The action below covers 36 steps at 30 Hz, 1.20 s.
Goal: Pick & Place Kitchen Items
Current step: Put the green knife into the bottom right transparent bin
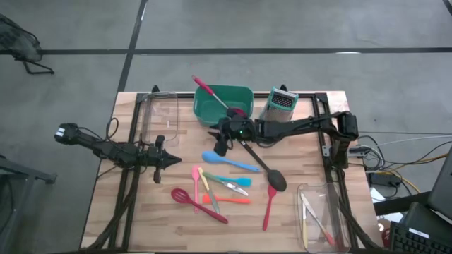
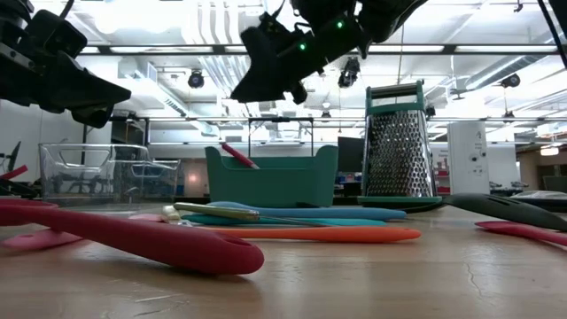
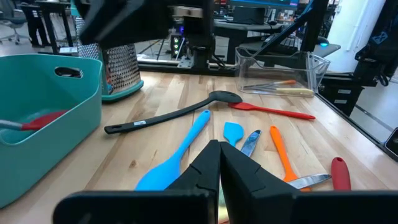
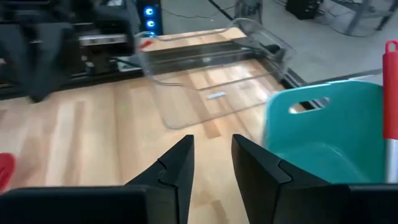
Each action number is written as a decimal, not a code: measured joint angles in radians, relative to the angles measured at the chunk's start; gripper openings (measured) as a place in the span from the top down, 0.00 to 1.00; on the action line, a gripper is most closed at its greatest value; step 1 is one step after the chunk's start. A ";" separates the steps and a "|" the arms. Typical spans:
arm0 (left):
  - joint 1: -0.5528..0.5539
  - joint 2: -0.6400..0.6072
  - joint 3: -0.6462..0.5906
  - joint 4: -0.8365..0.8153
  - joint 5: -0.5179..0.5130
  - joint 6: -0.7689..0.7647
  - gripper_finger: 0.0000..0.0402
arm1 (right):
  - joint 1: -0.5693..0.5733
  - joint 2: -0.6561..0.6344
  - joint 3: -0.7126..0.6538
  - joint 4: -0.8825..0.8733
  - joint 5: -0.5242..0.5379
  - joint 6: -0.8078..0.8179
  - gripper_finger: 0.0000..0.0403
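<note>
Several kitchen items lie flat on the table's middle: a blue spatula (image 1: 229,163), a black ladle (image 1: 263,168), a red spoon (image 1: 269,204), an orange spatula (image 1: 227,200), knives and a pink utensil (image 1: 198,204). A red utensil (image 1: 212,93) leans in the teal tub (image 1: 212,111), its handle over the far-left rim. My right gripper (image 4: 211,165) hangs open and empty above the table just near of the tub (image 4: 323,137), over the ladle's handle end. My left gripper (image 3: 219,167) is shut and empty at the left, fingers pointing toward the blue spatula (image 3: 180,149).
A steel grater (image 1: 280,106) stands right of the tub. A clear container (image 1: 159,116) sits at the far left. Another clear container (image 1: 321,212) at the near right holds a few utensils. Bare wood lies between my left gripper (image 1: 168,161) and the clear container.
</note>
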 joint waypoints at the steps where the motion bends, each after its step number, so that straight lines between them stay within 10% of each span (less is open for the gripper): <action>1: 0.000 0.000 0.000 0.000 0.000 0.000 0.97 | 0.007 0.000 0.000 0.001 0.001 0.000 0.73; 21: 0.000 0.000 0.000 0.000 0.000 0.000 0.97 | 0.039 0.002 0.000 0.005 0.001 0.064 0.86; 36: 0.000 0.000 0.000 0.000 0.000 0.000 0.97 | 0.124 0.003 0.000 0.005 -0.001 0.115 0.73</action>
